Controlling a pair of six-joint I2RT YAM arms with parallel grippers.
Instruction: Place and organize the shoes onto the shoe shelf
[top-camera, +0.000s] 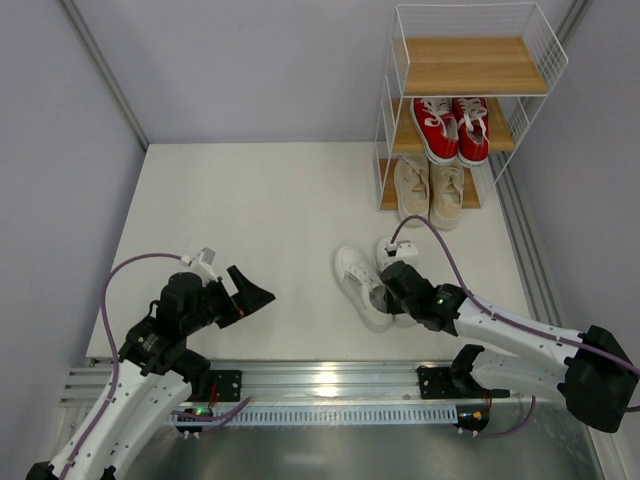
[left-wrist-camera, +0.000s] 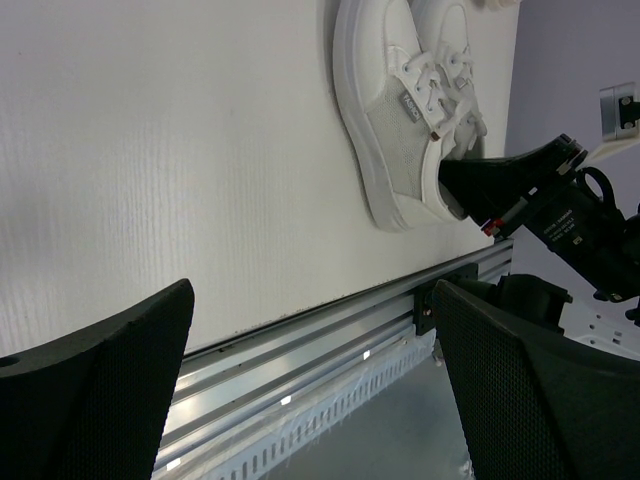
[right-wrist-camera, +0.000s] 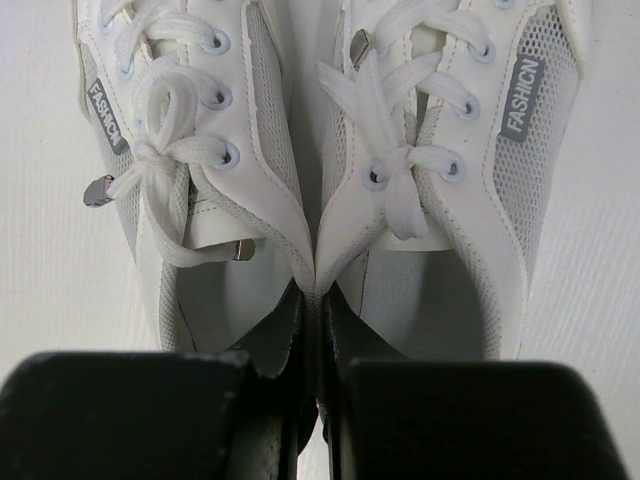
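1. White pair (top-camera: 356, 276). We log it on the bench (top-camera: 230, 220), lower centre-right of the top view, below the shelf and apart from it. The two shoes lie side by side and touching, toes toward the upper left and laces tied. In the right wrist view we note a grey lettered tab on the outer side of each shoe.

2. Right gripper (right-wrist-camera: 318, 330). It sits at the heels of the white pair. The jaws are clamped together, one finger down inside each shoe, and they pinch the two adjoining inner collars between them.

3. Shelf (top-camera: 545, 45). It stands at the upper right of the top view, on the bench's far right corner. We count the red pair (top-camera: 452, 128) on the middle board and the beige pair (top-camera: 430, 190) on the bottom board. Both pairs have their toes toward the lower edge of the frame.

4. Left gripper (top-camera: 252, 295). It is at the lower left of the top view, over the bench near its front edge, well apart from the white pair. The jaws stand wide apart. In its wrist view we see the white pair at the upper right, with the right gripper at the heels.
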